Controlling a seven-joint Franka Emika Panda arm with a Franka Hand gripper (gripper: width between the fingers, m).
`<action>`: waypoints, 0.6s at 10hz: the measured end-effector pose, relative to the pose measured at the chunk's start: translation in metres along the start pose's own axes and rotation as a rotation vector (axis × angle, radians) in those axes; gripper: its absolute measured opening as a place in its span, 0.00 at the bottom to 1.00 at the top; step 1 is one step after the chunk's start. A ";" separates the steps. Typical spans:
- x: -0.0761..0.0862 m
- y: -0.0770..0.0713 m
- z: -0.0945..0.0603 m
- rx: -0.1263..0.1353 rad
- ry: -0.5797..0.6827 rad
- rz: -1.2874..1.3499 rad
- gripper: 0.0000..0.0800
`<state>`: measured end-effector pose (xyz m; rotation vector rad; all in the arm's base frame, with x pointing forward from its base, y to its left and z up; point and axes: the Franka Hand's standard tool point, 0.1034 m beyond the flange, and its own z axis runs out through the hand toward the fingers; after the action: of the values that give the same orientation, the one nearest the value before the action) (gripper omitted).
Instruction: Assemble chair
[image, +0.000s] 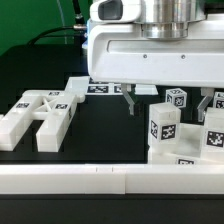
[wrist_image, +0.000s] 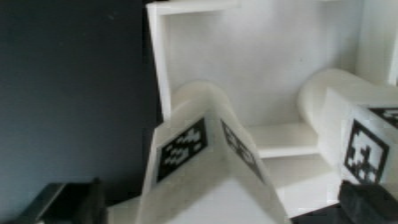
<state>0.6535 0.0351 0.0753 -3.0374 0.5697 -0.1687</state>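
End effector (image: 167, 106) spread wide, gripping nothing, over glossy white tagged plastic chair blocks (image: 165, 128), white H-shaped plastic frame (image: 48, 113) well apart, black tabletop (image: 110, 135)

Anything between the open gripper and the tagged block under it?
Nothing visible does: the gripper hangs open over the chair block, fingers either side; the H-shaped frame lies apart, toward the exterior view's left.

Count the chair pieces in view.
Several distinct: the H frame at the exterior view's left, and a tagged block cluster under the gripper at its right. The cluster holds several pieces; the arm hides part.
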 end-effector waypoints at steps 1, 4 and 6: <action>0.000 0.000 0.000 -0.004 0.001 -0.112 0.81; 0.002 0.006 0.000 -0.008 0.002 -0.372 0.81; 0.003 0.008 0.000 -0.019 0.001 -0.504 0.81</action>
<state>0.6533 0.0262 0.0747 -3.1299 -0.2065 -0.1807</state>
